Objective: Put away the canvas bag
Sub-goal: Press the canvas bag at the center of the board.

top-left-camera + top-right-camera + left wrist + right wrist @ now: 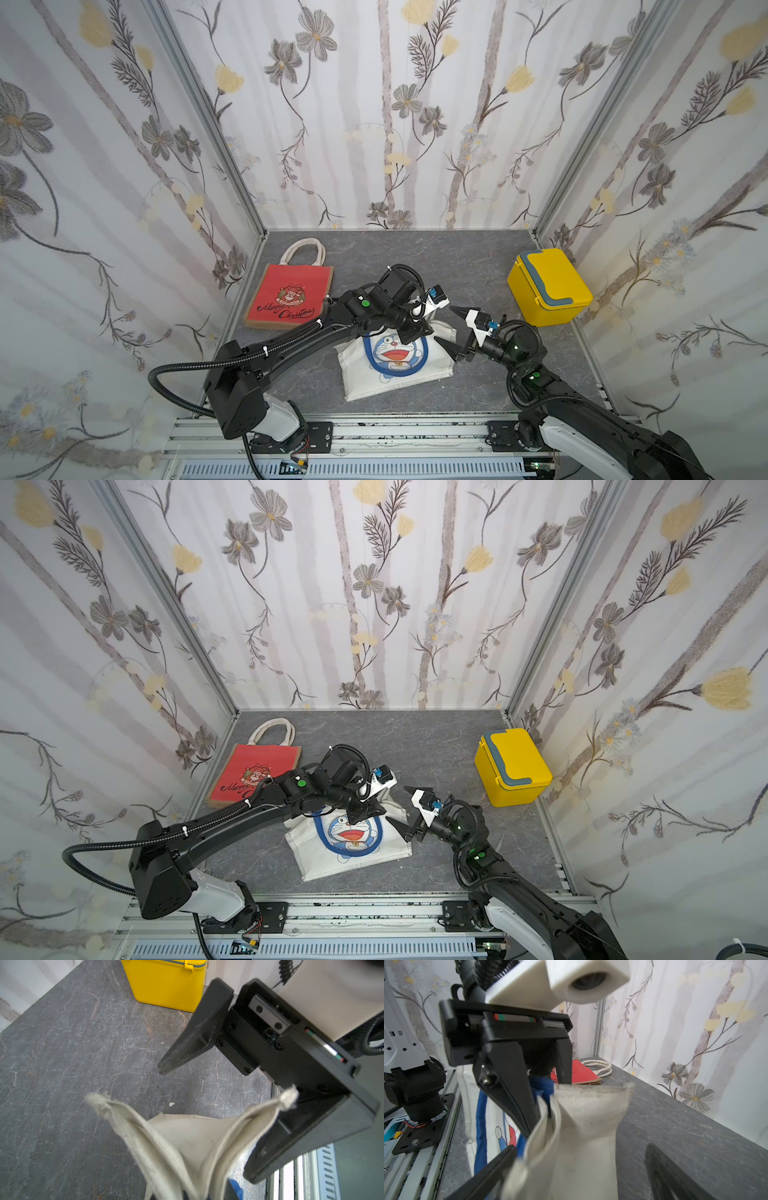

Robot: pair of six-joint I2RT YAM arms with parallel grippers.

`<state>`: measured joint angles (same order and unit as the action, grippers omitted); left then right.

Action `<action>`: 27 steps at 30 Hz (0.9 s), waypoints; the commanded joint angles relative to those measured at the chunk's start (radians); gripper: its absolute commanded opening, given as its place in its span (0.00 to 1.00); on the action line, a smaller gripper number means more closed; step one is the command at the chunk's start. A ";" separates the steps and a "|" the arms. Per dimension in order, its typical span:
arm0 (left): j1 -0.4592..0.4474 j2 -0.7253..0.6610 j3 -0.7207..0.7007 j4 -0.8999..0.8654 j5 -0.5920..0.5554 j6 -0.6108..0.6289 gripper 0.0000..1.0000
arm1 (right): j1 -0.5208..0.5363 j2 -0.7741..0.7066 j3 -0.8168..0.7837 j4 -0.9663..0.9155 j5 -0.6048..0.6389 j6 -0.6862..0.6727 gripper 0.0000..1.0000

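Note:
The canvas bag [395,368] is white with a cartoon cat print and blue handles. In both top views it lies mid-table, its top edge raised. My left gripper [411,328] reaches down over that edge and is partly open around the bunched fabric. In the right wrist view its fingers [512,1101] straddle the fabric and a blue handle. My right gripper [445,325] stands wide open at the bag's upper right corner. In the right wrist view the raised cloth [583,1126] sits between its spread jaws, and neither one presses on it. The left wrist view shows the cloth [187,1147] rising in two peaks.
A red Christmas bag [291,297] lies flat at the back left. A closed yellow box [548,286] with a grey handle stands at the back right. Flowered walls close in three sides, and a metal rail [399,432] runs along the front.

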<state>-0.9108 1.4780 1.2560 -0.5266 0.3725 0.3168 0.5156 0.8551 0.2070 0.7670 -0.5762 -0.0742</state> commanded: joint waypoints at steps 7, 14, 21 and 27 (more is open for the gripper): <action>0.002 0.003 -0.032 0.012 -0.065 0.011 0.31 | -0.056 -0.162 -0.111 0.302 -0.119 0.310 0.84; 0.001 -0.044 -0.071 0.015 -0.042 0.068 0.30 | -0.129 -0.261 -0.122 0.157 0.054 0.357 0.83; -0.001 -0.119 -0.120 0.104 0.026 0.071 0.29 | -0.136 -0.116 -0.111 0.076 0.044 0.308 0.82; -0.027 -0.051 -0.098 0.132 0.027 0.072 0.29 | -0.022 0.114 -0.108 0.145 0.089 0.246 0.86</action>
<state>-0.9287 1.4059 1.1439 -0.4385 0.3801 0.3496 0.4564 0.9028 0.0902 0.8555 -0.5159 0.2188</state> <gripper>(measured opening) 0.294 0.851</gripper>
